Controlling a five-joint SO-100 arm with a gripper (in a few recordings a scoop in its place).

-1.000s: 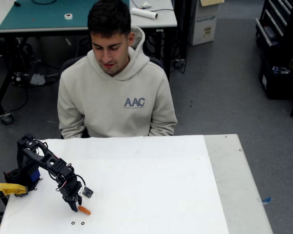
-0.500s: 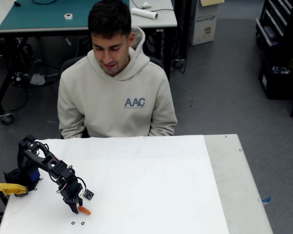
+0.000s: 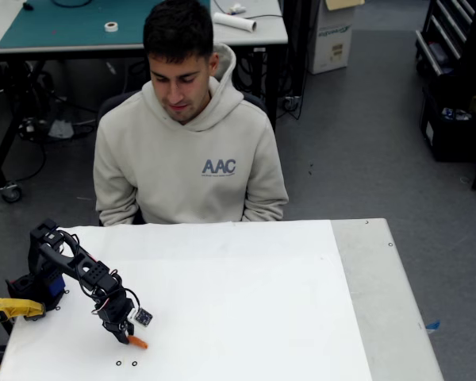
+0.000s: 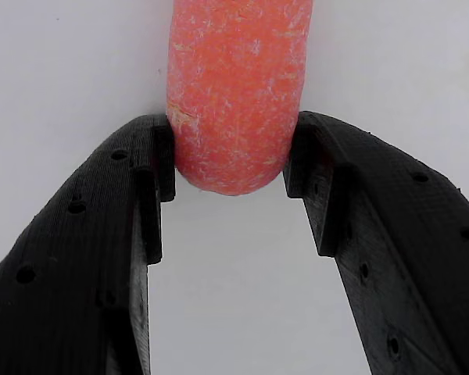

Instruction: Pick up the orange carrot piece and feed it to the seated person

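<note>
The orange carrot piece (image 3: 137,343) lies on the white table (image 3: 262,302) near its front left corner. My gripper (image 3: 128,337) is down at the table, shut on the carrot's near end. In the wrist view the carrot piece (image 4: 234,86) reaches up from between the two black fingertips (image 4: 152,156), which press on both of its sides, and my gripper (image 4: 230,137) holds it low over the white surface. The seated person (image 3: 186,151) in a beige hoodie sits behind the table's far edge, looking down.
A yellow tool handle (image 3: 12,308) lies beside the arm's base (image 3: 40,290) at the table's left edge. Two small black rings (image 3: 126,363) mark the sheet just in front of the carrot. A grey strip (image 3: 385,302) runs along the table's right side.
The arm has sunk slightly and the gripper has settled around the carrot's end. The carrot has stayed on the table and the person has hardly moved.
</note>
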